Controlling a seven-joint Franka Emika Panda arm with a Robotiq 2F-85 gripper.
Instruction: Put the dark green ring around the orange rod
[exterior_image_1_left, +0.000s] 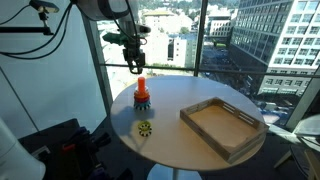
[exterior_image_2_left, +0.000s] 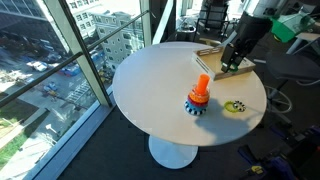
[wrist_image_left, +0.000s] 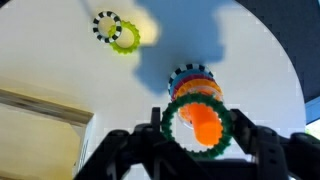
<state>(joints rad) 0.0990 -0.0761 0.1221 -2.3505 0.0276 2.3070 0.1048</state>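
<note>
In the wrist view my gripper (wrist_image_left: 198, 132) is shut on the dark green ring (wrist_image_left: 168, 122), one finger on each side. The orange rod (wrist_image_left: 205, 125) shows through the ring's hole, with its wider multicoloured base (wrist_image_left: 190, 76) below. In both exterior views the gripper (exterior_image_1_left: 135, 63) (exterior_image_2_left: 233, 60) hangs above the table, higher than the top of the orange rod (exterior_image_1_left: 141, 89) (exterior_image_2_left: 202, 87). The ring itself is hard to make out in exterior view 1, but can be seen in exterior view 2.
A yellow ring (wrist_image_left: 126, 38) (exterior_image_1_left: 145, 128) (exterior_image_2_left: 235, 107) lies on the round white table (exterior_image_1_left: 170, 145), next to a black-and-white ring (wrist_image_left: 105, 25). A wooden tray (exterior_image_1_left: 222, 128) (wrist_image_left: 40, 112) sits on the table's other side. Windows stand close behind.
</note>
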